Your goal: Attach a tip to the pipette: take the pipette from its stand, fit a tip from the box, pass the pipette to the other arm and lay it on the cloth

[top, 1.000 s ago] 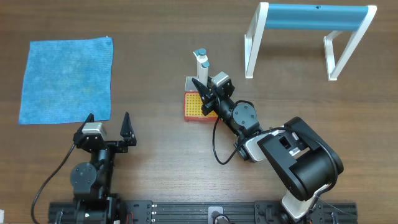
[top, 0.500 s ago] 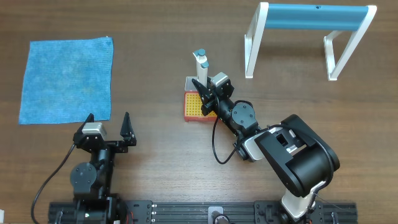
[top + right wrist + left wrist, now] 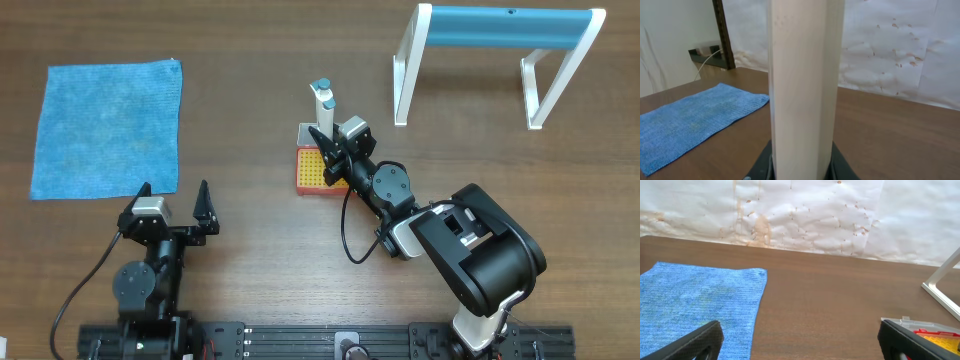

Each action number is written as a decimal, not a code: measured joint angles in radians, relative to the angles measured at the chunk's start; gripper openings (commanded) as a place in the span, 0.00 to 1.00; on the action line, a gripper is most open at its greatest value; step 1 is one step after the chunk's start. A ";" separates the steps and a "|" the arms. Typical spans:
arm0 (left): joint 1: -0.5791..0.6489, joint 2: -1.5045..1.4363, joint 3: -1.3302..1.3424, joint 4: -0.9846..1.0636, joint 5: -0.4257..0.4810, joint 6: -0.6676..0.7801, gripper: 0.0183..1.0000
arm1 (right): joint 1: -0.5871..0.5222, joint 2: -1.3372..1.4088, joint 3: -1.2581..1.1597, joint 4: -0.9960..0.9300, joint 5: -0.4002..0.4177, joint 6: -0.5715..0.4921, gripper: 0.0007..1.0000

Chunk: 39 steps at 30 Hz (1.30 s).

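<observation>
I see the stand (image 3: 505,28) at the far right and the blue cloth (image 3: 107,128) at the far left. My left gripper (image 3: 175,188) rests near the cloth, fingers spread. My right gripper (image 3: 330,143) is by the tip box (image 3: 310,172), clamped on the upright pipette (image 3: 325,100).

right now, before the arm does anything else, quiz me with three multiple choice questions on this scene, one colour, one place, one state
1. The stand's top bar is:
A) red
B) blue
C) black

2. The cloth lies:
A) flat on the table ahead of the left arm
B) draped over the stand
C) under the right arm

3. The right gripper is:
A) open and empty
B) shut on the cloth
C) shut on the pipette

Answers:
1 B, the bar across the white legs is blue.
2 A, the cloth is spread at the table's left, touching nothing else.
3 C, the pipette stands upright in its grip, its white body close up in the right wrist view.
</observation>
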State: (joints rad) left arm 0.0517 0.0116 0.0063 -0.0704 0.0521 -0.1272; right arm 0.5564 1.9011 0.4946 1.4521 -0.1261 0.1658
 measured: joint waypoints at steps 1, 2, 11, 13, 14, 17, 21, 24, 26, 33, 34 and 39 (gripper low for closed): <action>0.000 0.000 0.000 0.000 0.000 0.000 1.00 | 0.000 0.000 -0.002 0.000 -0.002 -0.018 0.08; 0.000 0.000 0.000 0.000 0.000 0.000 1.00 | 0.000 0.000 -0.005 0.003 -0.008 -0.043 0.08; 0.000 0.000 0.000 0.000 0.000 0.000 1.00 | 0.000 0.000 -0.010 0.009 -0.050 -0.153 0.08; 0.000 0.000 0.000 0.000 0.000 0.000 1.00 | 0.000 0.003 -0.011 0.015 -0.053 -0.157 0.08; 0.000 0.000 0.000 0.000 0.000 0.000 1.00 | 0.001 0.006 -0.011 0.018 -0.053 -0.157 0.08; 0.000 0.000 0.000 0.000 0.000 0.000 1.00 | 0.002 0.011 -0.011 0.025 -0.053 -0.164 0.08; 0.000 0.000 0.000 0.000 0.000 0.000 1.00 | 0.002 0.012 -0.011 0.027 -0.054 -0.164 0.08; 0.000 0.000 0.000 0.000 0.000 0.000 1.00 | 0.002 0.023 -0.011 0.043 -0.061 -0.165 0.08; 0.000 0.000 0.000 0.000 0.000 0.000 1.00 | 0.002 0.031 -0.011 0.055 -0.068 -0.166 0.08; 0.000 0.000 0.000 0.000 0.000 0.000 1.00 | 0.002 0.033 -0.010 0.057 -0.072 -0.172 0.08; 0.000 0.000 0.000 0.000 0.000 0.000 1.00 | 0.002 0.033 -0.008 0.056 -0.072 -0.172 0.08; 0.000 0.000 0.000 0.000 0.000 0.000 1.00 | 0.002 0.022 0.011 0.023 -0.075 -0.172 0.08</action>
State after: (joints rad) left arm 0.0517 0.0116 0.0063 -0.0704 0.0521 -0.1272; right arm 0.5583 1.9232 0.5056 1.4746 -0.2012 -0.0067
